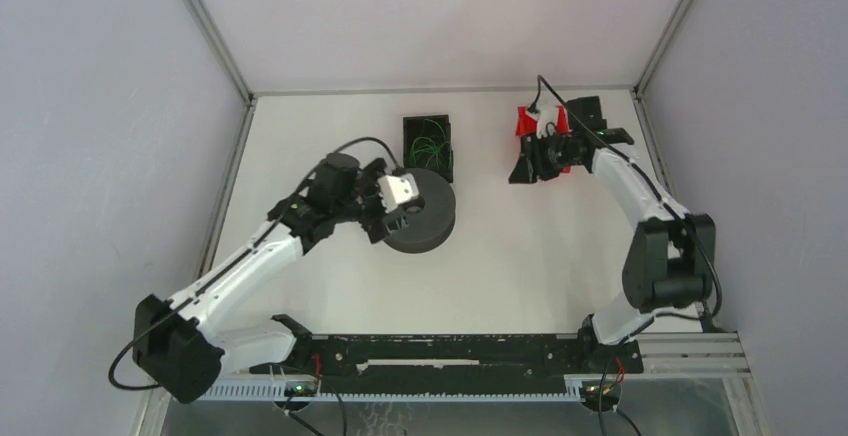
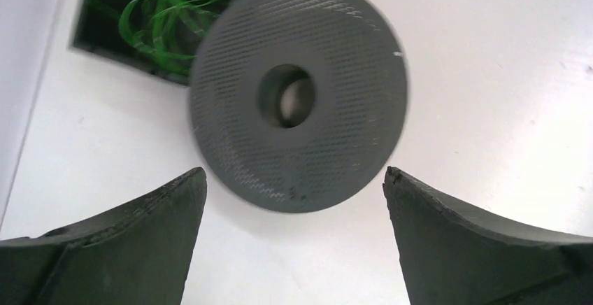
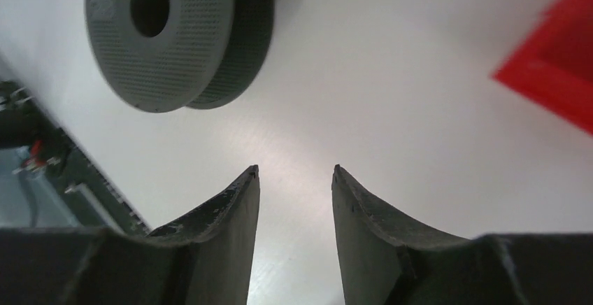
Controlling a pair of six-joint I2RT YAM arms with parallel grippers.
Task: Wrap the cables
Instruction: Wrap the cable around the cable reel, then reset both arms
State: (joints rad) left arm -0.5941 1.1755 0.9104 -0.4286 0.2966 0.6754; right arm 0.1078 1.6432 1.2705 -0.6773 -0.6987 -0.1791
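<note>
A dark grey spool [image 1: 425,218] lies flat at the table's middle; it also shows in the left wrist view [image 2: 299,95] and the right wrist view [image 3: 164,36]. Green cables [image 1: 430,144] lie coiled in a black bin [image 1: 428,124] just behind it; they also show in the left wrist view [image 2: 162,17]. My left gripper [image 1: 400,211] hovers over the spool's left side, jaws wide open and empty [image 2: 294,179]. My right gripper [image 1: 522,168] is at the back right beside a red box [image 1: 540,126], jaws apart with a narrow gap and empty [image 3: 295,173].
The red box's corner shows in the right wrist view [image 3: 556,60]. A black rail [image 1: 470,356] runs along the near edge between the arm bases. White walls close in the table on three sides.
</note>
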